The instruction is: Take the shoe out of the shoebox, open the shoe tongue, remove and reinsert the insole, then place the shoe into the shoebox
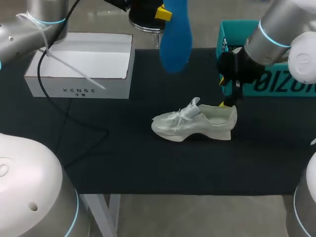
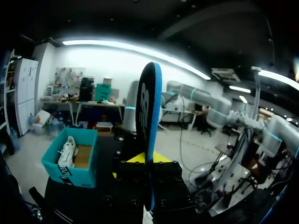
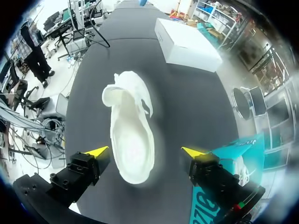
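Print on white box (image 1: 79, 74) front, teal shoebox (image 1: 281, 86) side.

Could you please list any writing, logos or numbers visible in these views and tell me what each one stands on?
On the white box, front wall: small dark brand lettering, with a tinier line beneath too small to read.
On the teal shoebox, side wall: large dark brand letters, partly hidden and cut off.
On the blue insole, dark face: a white logo, no words.
No numbers show.
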`<state>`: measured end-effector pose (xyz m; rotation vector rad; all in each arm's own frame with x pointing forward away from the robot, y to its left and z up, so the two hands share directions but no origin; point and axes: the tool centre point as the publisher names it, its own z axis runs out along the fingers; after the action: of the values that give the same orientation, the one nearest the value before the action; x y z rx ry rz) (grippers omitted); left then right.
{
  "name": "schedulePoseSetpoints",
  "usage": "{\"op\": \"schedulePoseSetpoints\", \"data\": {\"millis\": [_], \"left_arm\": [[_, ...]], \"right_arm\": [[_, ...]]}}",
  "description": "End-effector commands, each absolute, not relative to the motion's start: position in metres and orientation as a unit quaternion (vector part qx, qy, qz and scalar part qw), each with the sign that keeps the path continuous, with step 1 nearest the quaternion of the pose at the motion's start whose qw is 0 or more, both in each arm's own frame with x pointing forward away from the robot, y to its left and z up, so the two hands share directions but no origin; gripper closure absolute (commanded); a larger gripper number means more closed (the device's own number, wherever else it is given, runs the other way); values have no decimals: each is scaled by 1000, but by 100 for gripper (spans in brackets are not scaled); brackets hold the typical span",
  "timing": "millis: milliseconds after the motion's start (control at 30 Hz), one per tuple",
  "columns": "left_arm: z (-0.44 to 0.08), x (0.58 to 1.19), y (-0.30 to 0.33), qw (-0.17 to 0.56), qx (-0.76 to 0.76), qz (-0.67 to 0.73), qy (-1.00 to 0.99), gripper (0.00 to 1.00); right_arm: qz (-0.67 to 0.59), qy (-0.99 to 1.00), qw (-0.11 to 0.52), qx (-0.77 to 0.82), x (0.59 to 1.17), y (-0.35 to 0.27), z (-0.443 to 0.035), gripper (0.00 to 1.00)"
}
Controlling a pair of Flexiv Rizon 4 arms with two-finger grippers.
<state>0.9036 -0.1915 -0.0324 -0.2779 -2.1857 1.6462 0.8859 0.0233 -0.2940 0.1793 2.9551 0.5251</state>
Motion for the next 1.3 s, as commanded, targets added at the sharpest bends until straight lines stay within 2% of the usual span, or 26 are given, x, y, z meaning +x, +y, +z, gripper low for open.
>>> {"op": "schedulePoseSetpoints", "data": {"millis": [33,433,1000,1033,1067,1100,1300], "left_arm": [[-33,904,-192,194,-100,587,-780,100],[-33,904,-192,194,-100,587,-780,100],[-33,904,-192,194,-100,587,-780,100],[-33,904,-192,194,-100,587,-780,100],[-33,904,-192,194,-100,587,-780,100],[-33,904,-192,194,-100,587,-780,100],[-33,904,-192,194,-100,587,-780,100]], "right_arm": [[192,977,71,60,893,26,-324,0],[193,978,52,52,911,31,-341,0],[167,985,-15,45,918,25,-387,0],[169,985,-18,43,917,24,-389,25],[168,985,-19,44,916,23,-391,76],[171,984,-22,43,915,22,-393,100],[177,983,-32,43,908,18,-397,100]]}}
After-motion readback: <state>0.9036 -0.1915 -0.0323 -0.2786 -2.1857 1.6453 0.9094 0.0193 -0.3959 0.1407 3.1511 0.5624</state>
